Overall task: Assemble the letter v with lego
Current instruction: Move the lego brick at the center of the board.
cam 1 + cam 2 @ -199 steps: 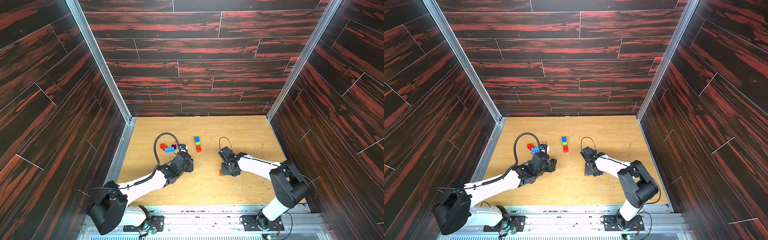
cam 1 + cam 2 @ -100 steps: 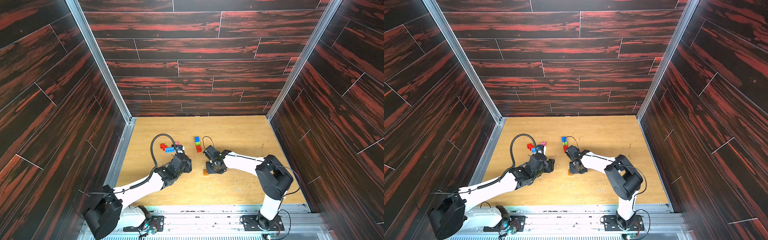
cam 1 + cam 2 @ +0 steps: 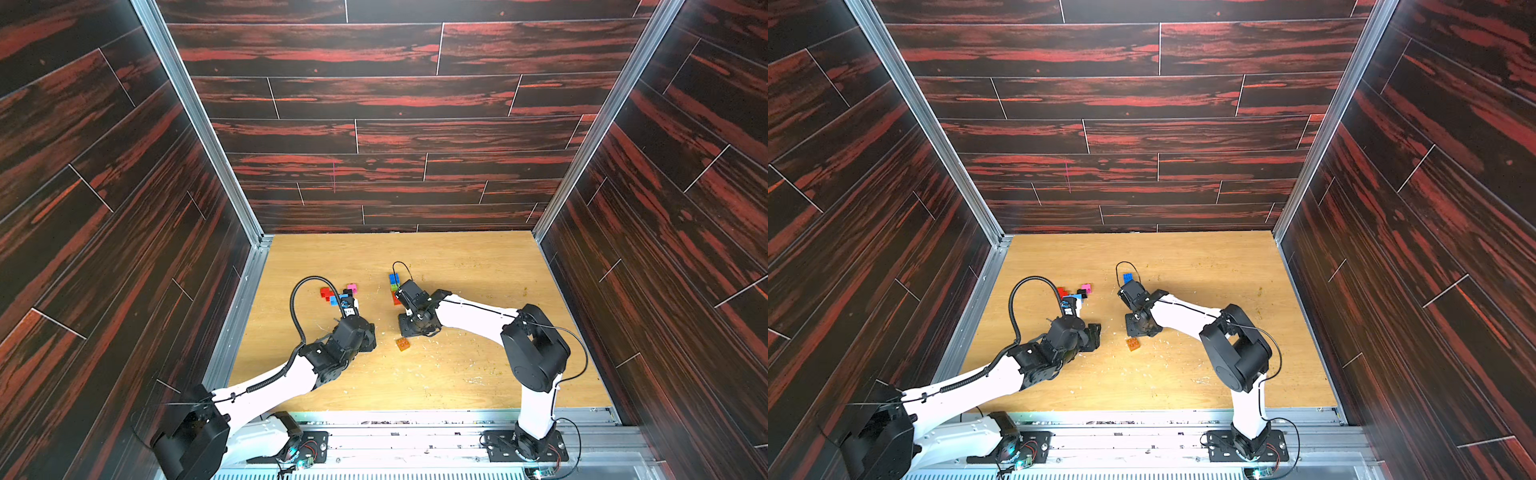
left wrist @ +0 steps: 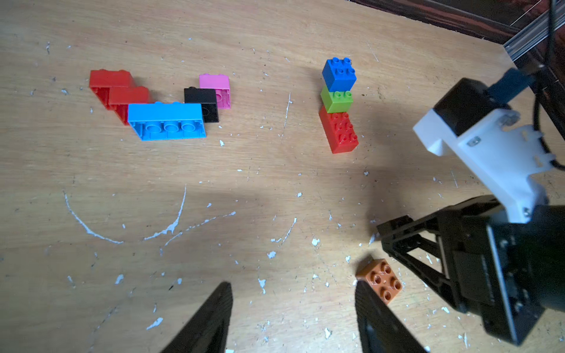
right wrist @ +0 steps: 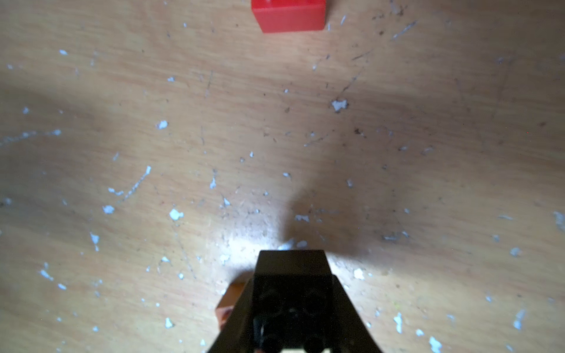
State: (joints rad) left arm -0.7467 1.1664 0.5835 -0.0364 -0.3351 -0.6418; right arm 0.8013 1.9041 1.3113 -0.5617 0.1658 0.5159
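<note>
An orange lego brick (image 3: 402, 344) (image 3: 1133, 344) lies studs-up on the floor. It is just outside one finger of my left gripper (image 4: 290, 293), which is open and empty (image 3: 369, 336). My right gripper (image 5: 293, 276) is shut on a black studded brick (image 5: 293, 262), low over the floor just beyond the orange brick (image 5: 227, 305) (image 4: 380, 279). A blue (image 4: 338, 73), a lime green (image 4: 336, 99) and a red brick (image 4: 339, 131) lie in a line. To the left lie two red bricks (image 4: 111, 79), a light blue (image 4: 166, 120), a black (image 4: 200, 97) and a pink one (image 4: 215, 84), touching.
The wooden floor (image 3: 478, 374) is scratched and flecked with white chips. Dark panelled walls (image 3: 374, 124) close it in at the back and both sides. A metal rail (image 3: 415, 419) runs along the front. The right wrist (image 3: 411, 293) covers part of the blue-green-red line in both top views.
My right gripper has swept left across the floor, and the orange brick has slid left with it, up to the left gripper. The left arm has shifted only slightly.
</note>
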